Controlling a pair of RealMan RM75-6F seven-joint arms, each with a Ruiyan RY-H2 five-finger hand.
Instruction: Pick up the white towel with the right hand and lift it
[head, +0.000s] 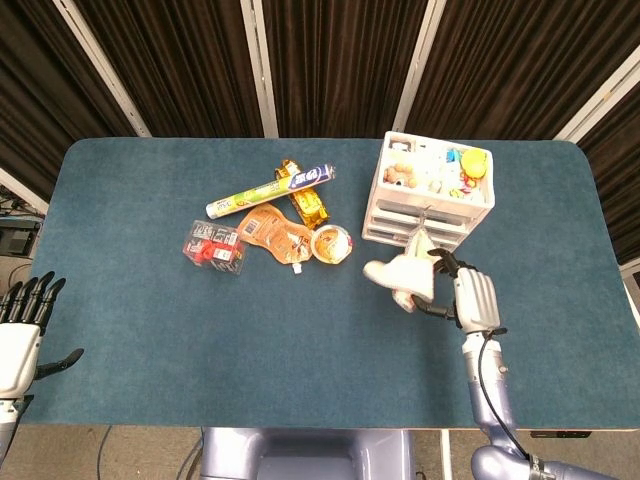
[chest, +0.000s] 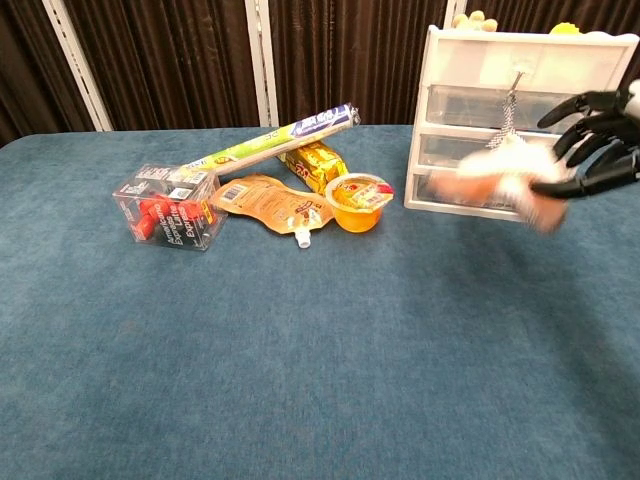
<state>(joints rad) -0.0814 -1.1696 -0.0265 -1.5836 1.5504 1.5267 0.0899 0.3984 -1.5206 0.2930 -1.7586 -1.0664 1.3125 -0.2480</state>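
Right hand (head: 472, 300): white/silver back shell, black fingers (chest: 585, 140), black cable running down a glossy grey-blue forearm (head: 487, 395). Left hand (head: 20, 335): same build, white palm shell with black fingers and a black thumb.

Looks like a robot lab or test booth, not anyone's home. The surface (head: 150, 330) is covered edge to edge in blue-green carpet-like fabric, and dark pleated curtains (head: 340, 60) with pale frame bars (head: 262, 65) close off the back. The stuff laid out feels like a test set: a white plastic drawer unit (chest: 500, 120) with small toys on top, a clear box of red items (chest: 168, 207), a jelly cup (chest: 359, 201), snack pouches (chest: 268, 202).
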